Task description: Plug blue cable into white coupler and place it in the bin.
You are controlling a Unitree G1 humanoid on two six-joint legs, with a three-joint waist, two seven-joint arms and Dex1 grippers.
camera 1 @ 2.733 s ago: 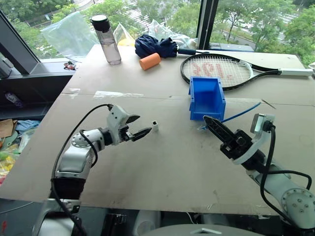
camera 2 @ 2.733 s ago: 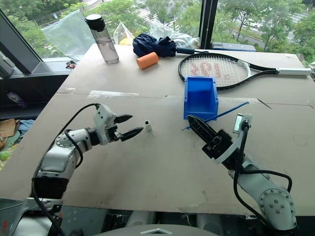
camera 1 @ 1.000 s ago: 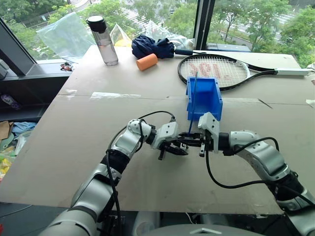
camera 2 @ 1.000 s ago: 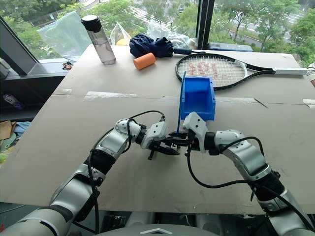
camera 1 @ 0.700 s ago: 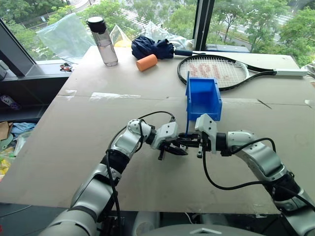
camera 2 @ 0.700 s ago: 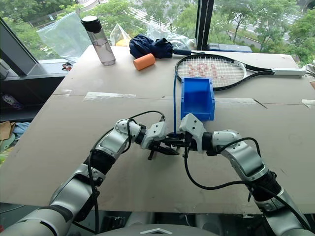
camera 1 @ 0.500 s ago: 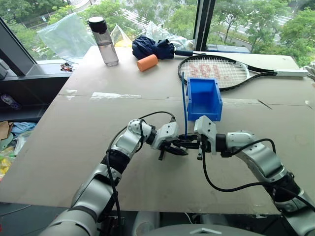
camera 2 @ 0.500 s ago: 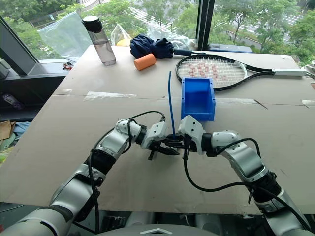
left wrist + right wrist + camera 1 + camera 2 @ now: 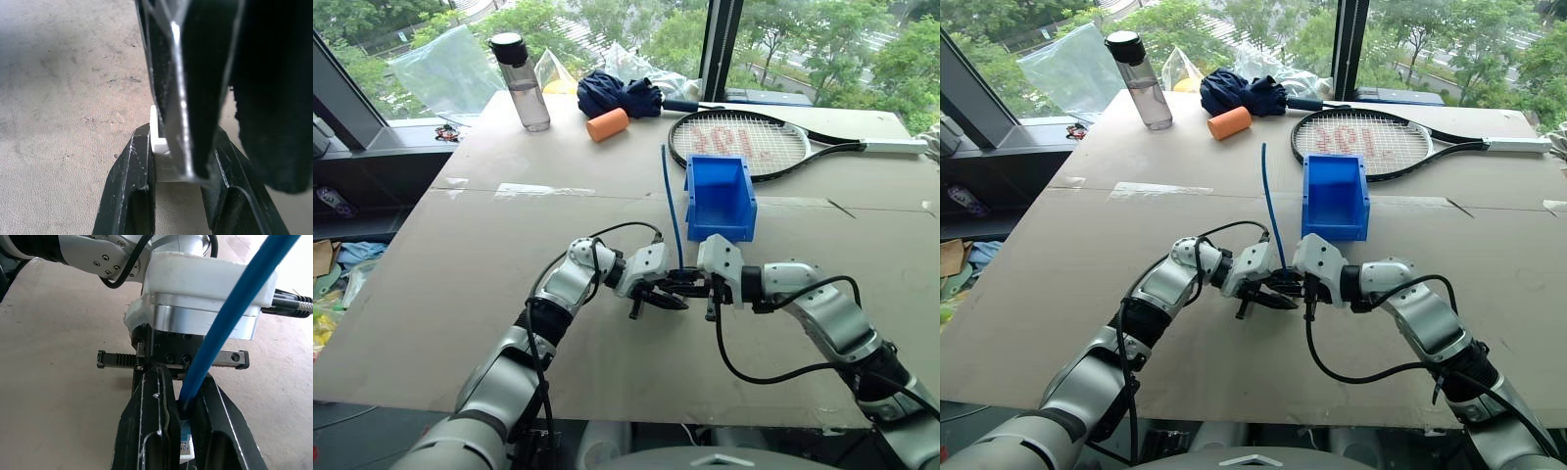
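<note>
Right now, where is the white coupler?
The white coupler is pinched in the left end effector, held above the table's middle just in front of the bin, where the right end effector meets it with the blue cable.

Your two grippers meet tip to tip above the middle of the surface (image 9: pixel 460 294), the left gripper (image 9: pixel 668 291) and right gripper (image 9: pixel 690 285) blocking each other's way across. The blue cable (image 9: pixel 672 204) rises steeply from between them and leans toward the far edge, close beside the bin (image 9: pixel 722 199), which stands just behind them. Farther back, a racket (image 9: pixel 744 140), an orange roll (image 9: pixel 610 123), a dark bundle (image 9: pixel 622 93) and a bottle (image 9: pixel 526 81) crowd the far edge. Toward the near edge and both side edges you have bare board to pass over.
</note>
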